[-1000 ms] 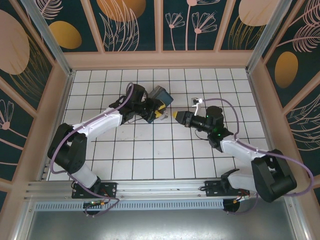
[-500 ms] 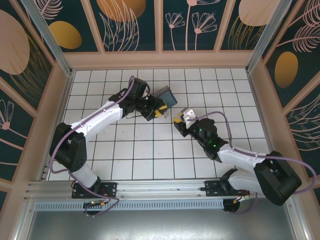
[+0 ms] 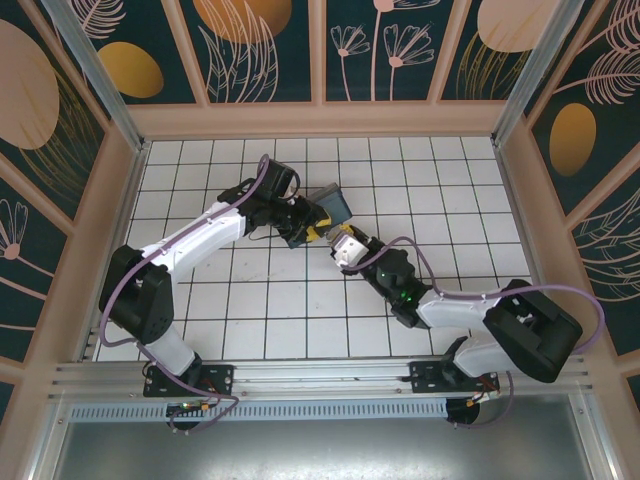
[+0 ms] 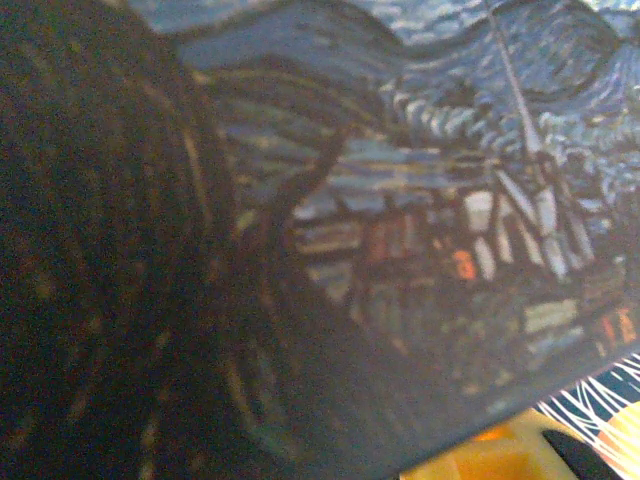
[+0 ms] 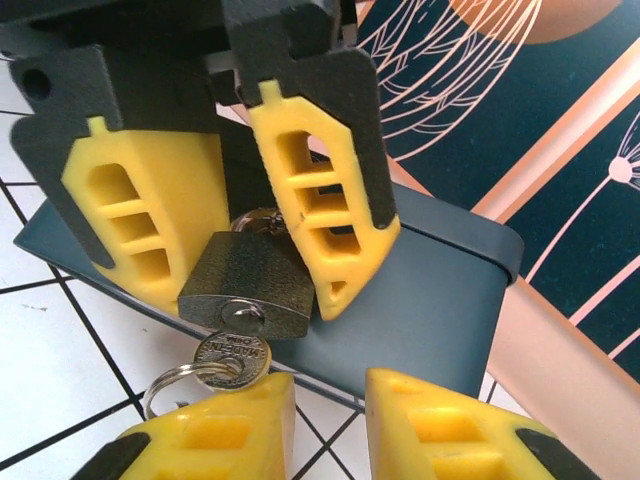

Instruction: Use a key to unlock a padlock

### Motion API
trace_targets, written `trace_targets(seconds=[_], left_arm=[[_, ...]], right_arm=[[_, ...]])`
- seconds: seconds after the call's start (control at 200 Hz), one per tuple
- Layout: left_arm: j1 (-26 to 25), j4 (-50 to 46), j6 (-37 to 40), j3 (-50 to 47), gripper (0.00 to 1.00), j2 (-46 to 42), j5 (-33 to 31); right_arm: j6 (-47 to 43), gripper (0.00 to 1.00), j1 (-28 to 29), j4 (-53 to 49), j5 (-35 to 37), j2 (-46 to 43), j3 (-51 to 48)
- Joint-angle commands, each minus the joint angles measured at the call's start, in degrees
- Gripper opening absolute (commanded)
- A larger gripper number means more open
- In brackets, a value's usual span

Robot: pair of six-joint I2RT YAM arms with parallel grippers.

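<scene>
The dark padlock [image 5: 250,285] hangs keyhole-down, and my left gripper [image 3: 318,232] is shut on its upper part, a yellow finger [image 5: 320,210] on each side. The small silver key [image 5: 232,358] sits in the keyhole, its round head and wire ring [image 5: 170,388] hanging below. My right gripper [image 5: 330,405] is close beside it. Its jaws are open with a bare gap between them, and the key head rests at the top edge of its left finger [image 5: 215,435]. In the top view my right gripper [image 3: 335,243] meets the left gripper at the table's middle.
The Starry Night tin [image 3: 331,205] is tilted up right behind the padlock; its dark underside [image 5: 430,300] faces the right wrist camera and its painted face [image 4: 420,200] lies close against the left wrist camera. The white tiled floor [image 3: 300,300] is walled in by the patterned panels [image 3: 320,50].
My right arm has moved slightly left to just beside the left gripper, its wrist turning over. The left gripper and tin have turned slightly.
</scene>
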Motion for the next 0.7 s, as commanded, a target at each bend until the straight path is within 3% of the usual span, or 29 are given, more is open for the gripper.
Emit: trace_targets(seconds=[0.0, 0.696], left_arm=[[0.25, 4.95, -1.32, -0.69, 0.24, -1.46, 2.06], [0.3, 4.54, -1.91, 0.61, 0.24, -0.62, 2.14]], right_arm=[[-2.69, 0.25, 2.29, 2.83, 2.53, 1.02, 2.01], [-2.57, 0.2, 6.47, 0.61, 5.33, -1.1, 0.16]])
